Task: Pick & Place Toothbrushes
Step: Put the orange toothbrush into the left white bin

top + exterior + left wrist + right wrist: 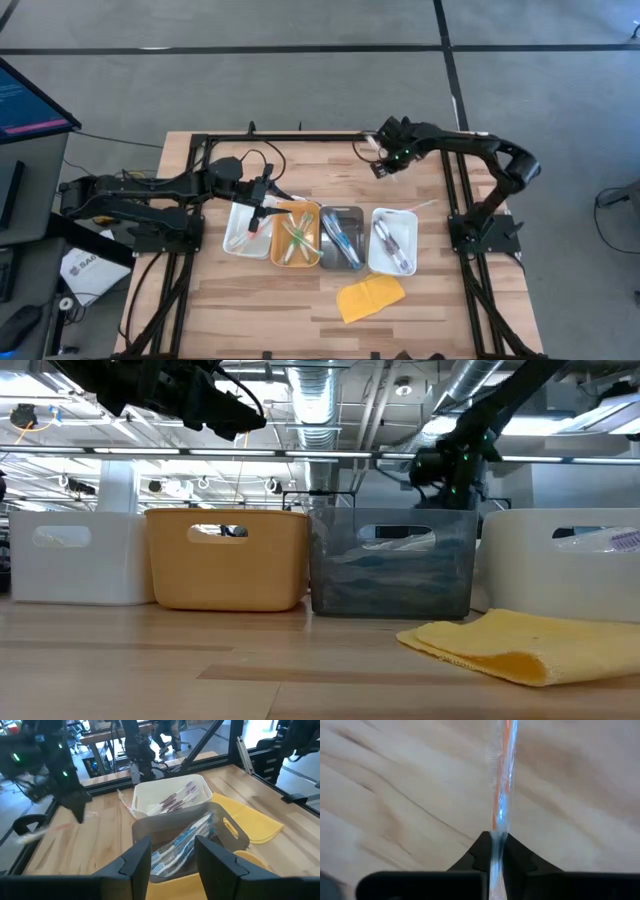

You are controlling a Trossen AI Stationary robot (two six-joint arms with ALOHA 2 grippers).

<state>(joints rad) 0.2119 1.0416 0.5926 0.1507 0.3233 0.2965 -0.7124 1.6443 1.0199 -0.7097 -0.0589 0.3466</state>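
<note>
Four trays stand in a row at mid-table: white (236, 238), orange (312, 222), grey (352, 214) and white (405, 218). Toothbrushes lie in them: green ones (296, 240) in the orange tray, blue ones (182, 840) in the grey one, purple ones (172, 800) in the right-hand white one. My right gripper (383, 158) hangs over the bare far side of the table, pointing down, shut on a toothbrush (502, 795) with an orange handle. My left gripper (172, 862) hovers open above the left white and orange trays, holding nothing. My right gripper pinches the orange-handled toothbrush between its two fingers, on the thin handle (496, 837). The fingers come from above, pointing steeply down. The toothbrush reaches out past the fingertips over the wood; which end is held is blurred, and I cannot tell whether it is clear of the table.
A yellow pad (370, 297) lies near the table's front edge, in front of the grey and right white trays. A black frame (300, 137) runs along the far edge and down both sides. Bare wood lies between the trays and the far frame.
</note>
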